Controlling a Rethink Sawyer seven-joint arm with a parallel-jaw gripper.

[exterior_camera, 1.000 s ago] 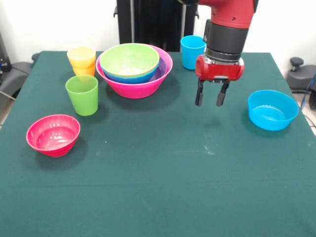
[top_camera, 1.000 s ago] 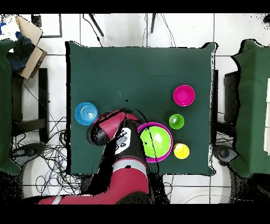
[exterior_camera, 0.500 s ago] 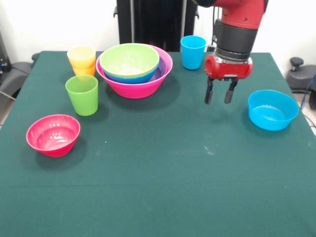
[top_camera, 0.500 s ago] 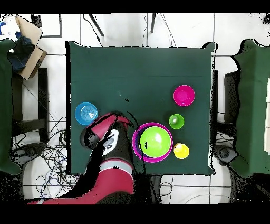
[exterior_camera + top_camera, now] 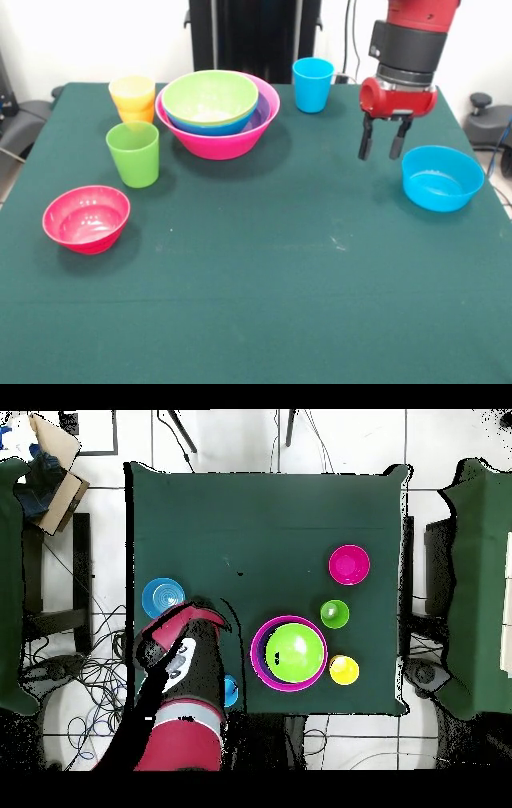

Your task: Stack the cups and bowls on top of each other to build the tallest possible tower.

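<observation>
My gripper (image 5: 381, 152) hangs open and empty above the table, just left of the light blue bowl (image 5: 442, 178) (image 5: 163, 598). The tower (image 5: 218, 112) (image 5: 290, 652) is a large pink bowl holding purple, blue and light green bowls nested inside. Behind the gripper stands a blue cup (image 5: 312, 84) (image 5: 230, 690). A yellow cup nested in an orange cup (image 5: 134, 98) (image 5: 344, 670) stands left of the tower. In front of that stands the green cup (image 5: 134, 154) (image 5: 335, 614). The small red-pink bowl (image 5: 86, 218) (image 5: 349, 565) sits at the front left.
The green cloth-covered table (image 5: 264, 280) has its right edge close to the light blue bowl. The arm (image 5: 180, 684) covers the table corner near the blue cup in the overhead view. Chairs and cables surround the table.
The gripper has moved steadily to the right in the front view, from mid-table toward the light blue bowl, staying open. No bowl or cup has moved.
</observation>
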